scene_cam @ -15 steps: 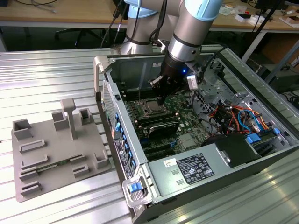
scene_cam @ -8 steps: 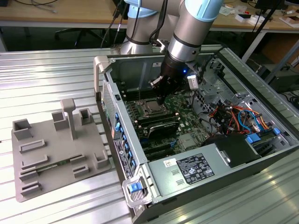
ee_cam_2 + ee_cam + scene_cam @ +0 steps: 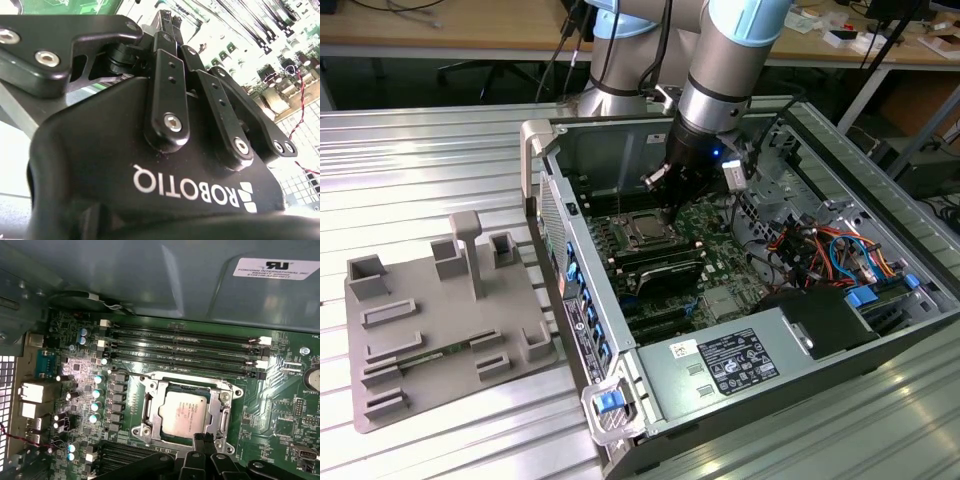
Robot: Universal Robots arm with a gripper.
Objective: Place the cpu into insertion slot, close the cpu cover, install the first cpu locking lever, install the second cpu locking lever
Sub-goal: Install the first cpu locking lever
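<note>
End effector (image 3: pixel 205 440) fingers closed together, hovering at the cpu (image 3: pixel 183 411) edge.

Grey fixture tray (image 3: pixel 440 330) on slatted table (image 3: pixel 420 160), beside open computer case (image 3: pixel 880 340); memory slots (image 3: pixel 185 347).

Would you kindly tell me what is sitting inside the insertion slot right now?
The cpu lies flat inside the insertion slot, framed by the cpu cover. The hand hides the slot's near edge.
</note>
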